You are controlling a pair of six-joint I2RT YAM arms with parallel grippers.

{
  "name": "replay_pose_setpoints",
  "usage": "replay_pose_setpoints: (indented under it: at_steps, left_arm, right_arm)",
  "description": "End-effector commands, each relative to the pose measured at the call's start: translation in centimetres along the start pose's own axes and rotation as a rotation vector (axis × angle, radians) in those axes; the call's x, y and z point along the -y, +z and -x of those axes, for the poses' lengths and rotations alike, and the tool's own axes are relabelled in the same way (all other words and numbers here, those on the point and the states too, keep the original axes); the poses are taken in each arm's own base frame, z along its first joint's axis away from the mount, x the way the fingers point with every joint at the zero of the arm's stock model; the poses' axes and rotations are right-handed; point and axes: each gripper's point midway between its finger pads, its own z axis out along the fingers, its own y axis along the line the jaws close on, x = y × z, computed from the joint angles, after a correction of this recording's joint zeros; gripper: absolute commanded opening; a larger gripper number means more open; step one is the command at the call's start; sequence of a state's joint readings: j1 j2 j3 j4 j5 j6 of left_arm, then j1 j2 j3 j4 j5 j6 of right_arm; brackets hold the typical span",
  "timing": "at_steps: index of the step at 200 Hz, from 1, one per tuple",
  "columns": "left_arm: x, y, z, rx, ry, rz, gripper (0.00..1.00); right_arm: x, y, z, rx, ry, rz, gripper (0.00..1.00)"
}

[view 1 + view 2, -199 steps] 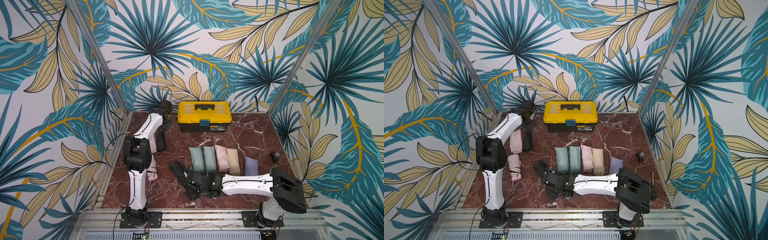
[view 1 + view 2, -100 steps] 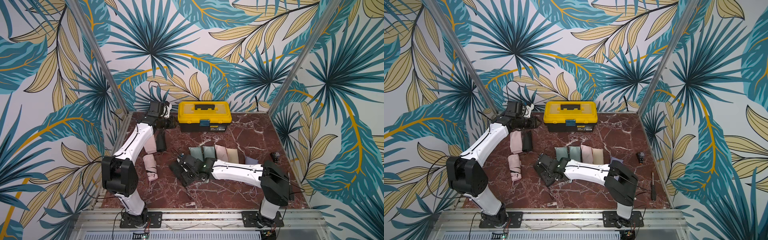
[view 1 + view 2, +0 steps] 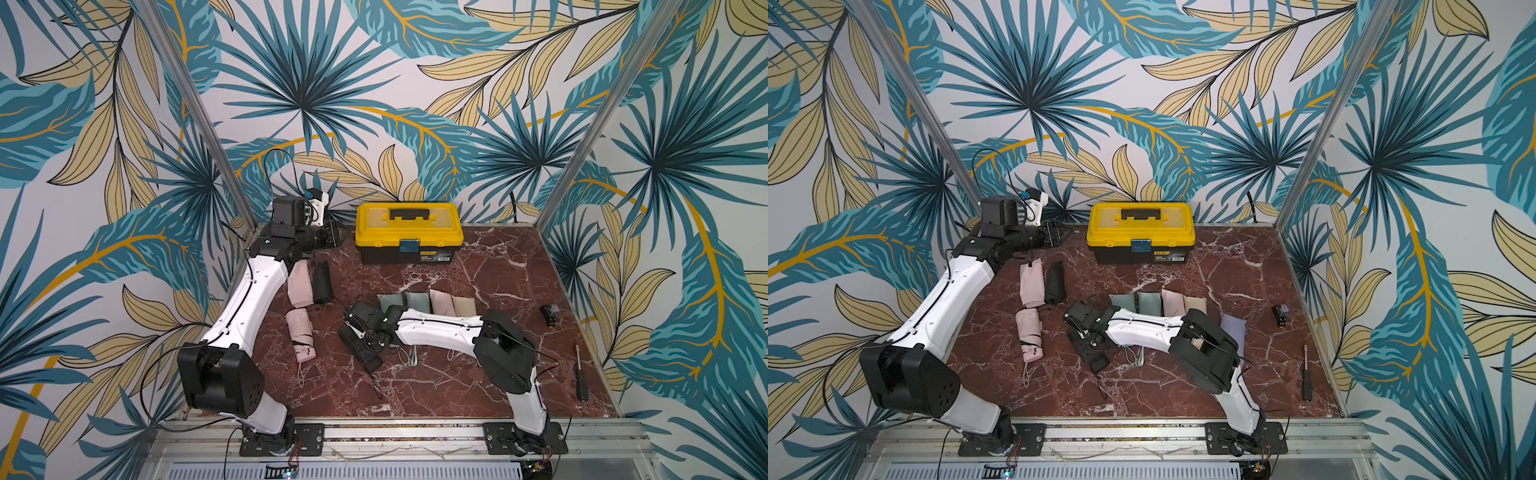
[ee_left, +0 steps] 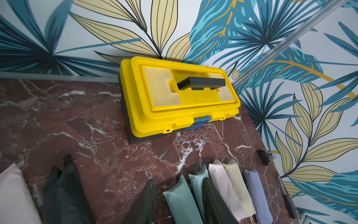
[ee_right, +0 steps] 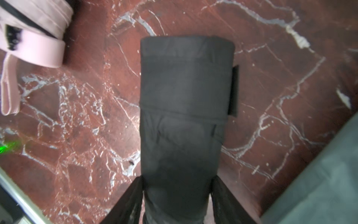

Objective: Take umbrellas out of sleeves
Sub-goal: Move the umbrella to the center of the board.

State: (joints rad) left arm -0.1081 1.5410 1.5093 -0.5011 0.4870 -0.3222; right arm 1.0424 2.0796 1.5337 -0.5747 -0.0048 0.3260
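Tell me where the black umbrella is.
In both top views the black umbrella is front-centre of the marble table, held in the right gripper, with the bare pink umbrella to its left and the row of sleeved umbrellas behind.

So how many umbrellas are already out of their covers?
2: a pink umbrella lying on the table beside the left arm, and a black umbrella held in the right gripper. The arms may hide others.
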Motion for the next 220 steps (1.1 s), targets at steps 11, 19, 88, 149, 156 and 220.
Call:
replay_pose_setpoints:
  at_steps: [11, 19, 88, 149, 156, 220]
  left_arm:
    - [-1.3, -0.4, 0.6, 0.017, -0.006, 0.004, 0.41]
    - [-1.5, -0.4, 0.7, 0.017, -0.014, 0.002, 0.41]
    - [-2.1, -0.4, 0.8, 0.014, -0.034, 0.000, 0.41]
    - [-2.7, -0.3, 0.8, 0.010, -0.048, 0.003, 0.41]
    - [-2.7, -0.3, 0.8, 0.010, -0.048, 0.001, 0.41]
    - [-2.8, -0.3, 0.9, 0.011, -0.054, -0.001, 0.42]
  right_arm:
    - [-0.1, 1.2, 0.3, -0.025, 0.060, -0.022, 0.56]
    - [0.1, 1.4, 0.6, -0.023, 0.083, -0.040, 0.56]
    - [-1.2, 2.1, 4.3, 0.029, 0.279, -0.023, 0.56]
    - [-4.5, 3.4, 7.3, 0.054, 0.399, 0.145, 0.56]
    - [-4.4, 3.7, 7.4, 0.056, 0.417, 0.147, 0.56]
    - [-3.0, 5.2, 8.7, 0.109, 0.546, 0.129, 0.56]
